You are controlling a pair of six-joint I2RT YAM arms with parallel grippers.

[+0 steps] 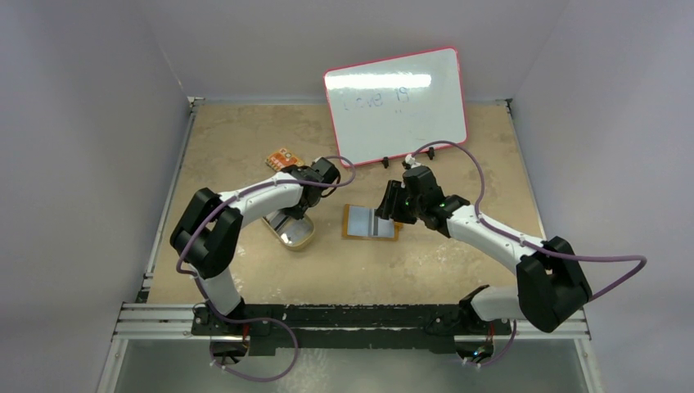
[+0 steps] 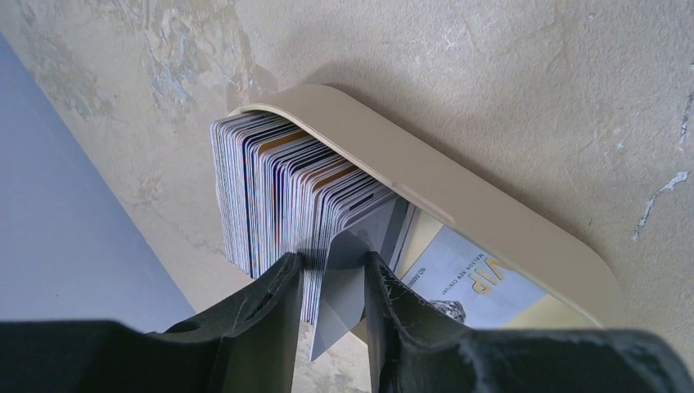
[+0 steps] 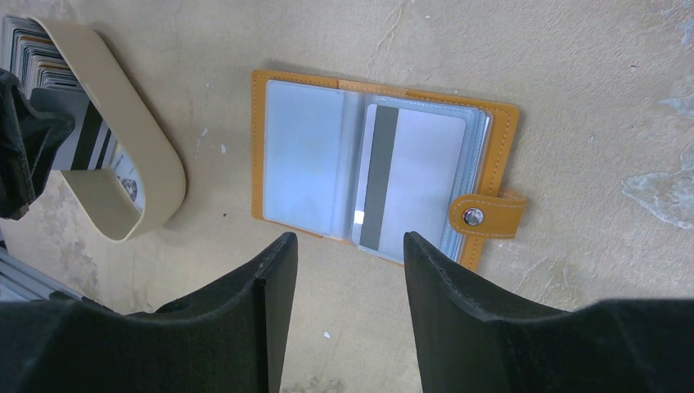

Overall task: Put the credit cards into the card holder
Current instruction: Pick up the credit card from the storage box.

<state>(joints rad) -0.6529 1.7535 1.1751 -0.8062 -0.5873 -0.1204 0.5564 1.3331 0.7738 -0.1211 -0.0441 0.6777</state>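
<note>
The orange card holder [image 1: 370,222] lies open on the table, pale blue-grey inside, snap tab to one side [image 3: 483,214]. A grey card with a dark stripe [image 3: 413,176] sits in its right-hand sleeve. Several credit cards [image 2: 278,188] stand on edge as a stack in a tan oval dish [image 2: 458,196]. My left gripper [image 2: 331,262] is over the dish [image 1: 295,233], closing on one grey card [image 2: 340,303] that is drawn out of the stack and tilted between the fingers. My right gripper [image 3: 348,241] is open and empty, at the holder's back right edge.
An orange patterned flat piece [image 1: 283,159] lies at the back left. A pink-framed whiteboard [image 1: 397,94] leans against the back wall. The dish [image 3: 151,164] stands a short way left of the holder. Walls enclose the table's sides.
</note>
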